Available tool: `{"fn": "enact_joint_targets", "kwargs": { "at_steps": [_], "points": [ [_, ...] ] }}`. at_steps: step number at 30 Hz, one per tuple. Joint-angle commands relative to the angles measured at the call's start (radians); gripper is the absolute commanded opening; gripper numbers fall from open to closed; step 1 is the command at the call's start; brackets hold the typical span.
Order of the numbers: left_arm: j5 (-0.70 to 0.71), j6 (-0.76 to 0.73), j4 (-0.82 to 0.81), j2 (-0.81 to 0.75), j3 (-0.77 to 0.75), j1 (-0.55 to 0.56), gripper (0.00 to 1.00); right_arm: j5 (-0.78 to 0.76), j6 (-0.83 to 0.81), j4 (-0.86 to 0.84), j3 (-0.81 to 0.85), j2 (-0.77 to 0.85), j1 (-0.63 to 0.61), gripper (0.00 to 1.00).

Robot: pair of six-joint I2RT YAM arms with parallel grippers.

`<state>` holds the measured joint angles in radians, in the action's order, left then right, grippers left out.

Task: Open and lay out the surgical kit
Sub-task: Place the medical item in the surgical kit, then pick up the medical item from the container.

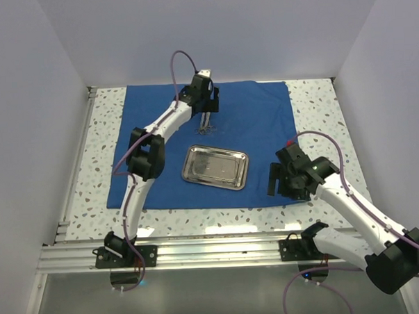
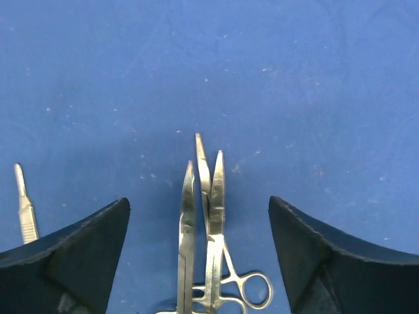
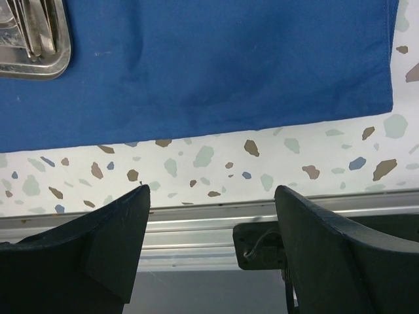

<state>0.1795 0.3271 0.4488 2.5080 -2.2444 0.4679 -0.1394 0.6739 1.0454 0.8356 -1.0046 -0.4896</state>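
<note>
Left gripper [image 2: 198,201] jaws stand spread above tweezers [image 2: 186,229] and scissors [image 2: 217,209] on blue cloth [image 2: 262,78]. Right gripper [image 3: 211,190] jaws spread over the table [image 3: 294,160].

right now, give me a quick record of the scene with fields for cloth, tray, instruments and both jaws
cloth: royal-blue wrap spread flat on the speckled table
tray: steel tray near the middle of the wrap
instruments: scissor-like instruments lying on the wrap beyond the tray; a slim tool lies apart beside them
left jaws: open, one on each side of the scissor-like instruments, not gripping them
right jaws: open, holding nothing, by the wrap's near right corner
</note>
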Motion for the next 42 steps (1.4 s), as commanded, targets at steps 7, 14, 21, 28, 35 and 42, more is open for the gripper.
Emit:
{"fn": "enact_joint_targets", "kwargs": {
  "at_steps": [7,14,21,28,35,42],
  "points": [
    [0.06,0.036,-0.05,-0.384,0.335,0.006,0.98,0.087,-0.023,-0.128,0.175,-0.149,-0.001,0.79],
    [-0.003,0.082,0.031,-0.832,0.802,0.008,0.97,0.119,-0.091,-0.22,0.4,-0.38,-0.003,0.75],
    [-0.055,0.095,0.16,-1.256,1.103,0.008,0.96,0.06,-0.093,-0.193,0.6,-0.658,-0.003,0.44],
    [-0.034,0.087,0.29,-1.495,1.224,0.006,0.97,0.012,-0.056,-0.134,0.714,-0.827,-0.004,0.27],
    [-0.095,0.072,0.367,-1.629,1.29,0.006,0.98,-0.029,0.03,-0.153,0.711,-0.874,-0.004,0.27],
    [-0.106,0.055,0.421,-1.657,1.266,0.006,0.98,-0.037,0.056,-0.186,0.674,-0.919,-0.003,0.27]
  ]
}}
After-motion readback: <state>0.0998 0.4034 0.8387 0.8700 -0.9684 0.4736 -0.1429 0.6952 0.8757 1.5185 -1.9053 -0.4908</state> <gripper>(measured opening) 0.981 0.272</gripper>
